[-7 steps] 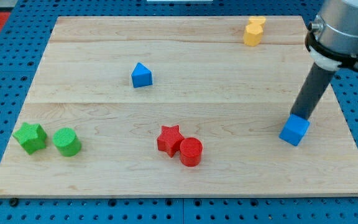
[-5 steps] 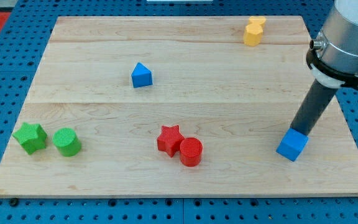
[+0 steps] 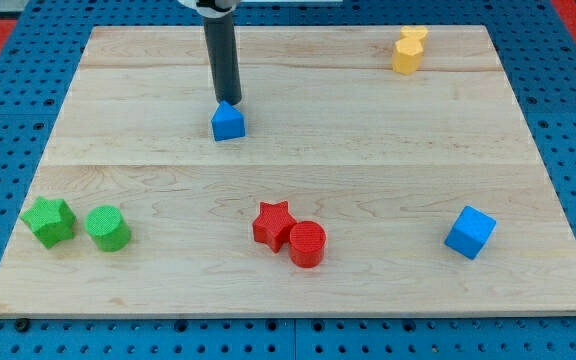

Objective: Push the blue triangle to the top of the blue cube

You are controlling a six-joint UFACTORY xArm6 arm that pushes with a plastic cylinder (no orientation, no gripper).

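wooden board (image 3: 298,170) | blue 2: triangle (image 3: 228,121), cube (image 3: 471,232) | red 2, green 2, yellow 2 | my tip (image 3: 232,103) touching triangle's top edge

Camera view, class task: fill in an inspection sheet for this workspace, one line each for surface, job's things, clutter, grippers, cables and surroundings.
Surface: wooden board, flat, made of planks.
Job's things: blue triangle upper left of centre; blue cube far off at lower right.
Clutter: green star beside green cylinder; red star touching red cylinder; yellow blocks at the top.
Grippers: none; my tip sits at the triangle's top edge.
Cables: nothing seen.
Surroundings: blue pegboard; red patches at the top corners.
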